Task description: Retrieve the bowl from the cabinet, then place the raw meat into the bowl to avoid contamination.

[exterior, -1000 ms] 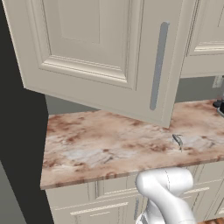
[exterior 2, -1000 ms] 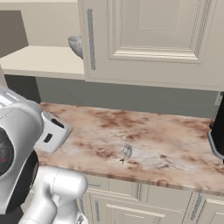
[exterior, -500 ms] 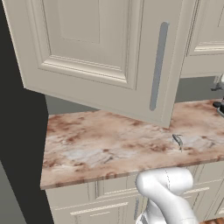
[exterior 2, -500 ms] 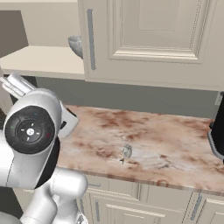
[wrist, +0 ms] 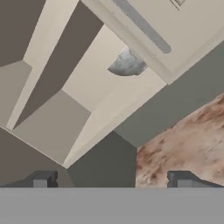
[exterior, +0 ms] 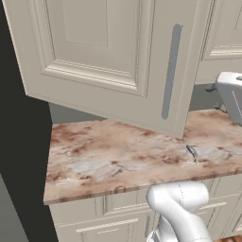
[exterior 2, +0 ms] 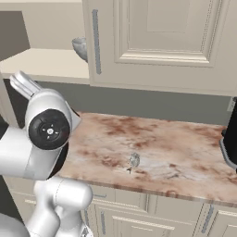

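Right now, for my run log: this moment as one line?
phase: reach for bowl | cabinet: open | bowl: on shelf, partly behind door | end effector: open, empty

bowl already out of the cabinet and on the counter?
No, the bowl sits on the cabinet shelf in the right base view, partly hidden by the door edge, not on the marble counter.
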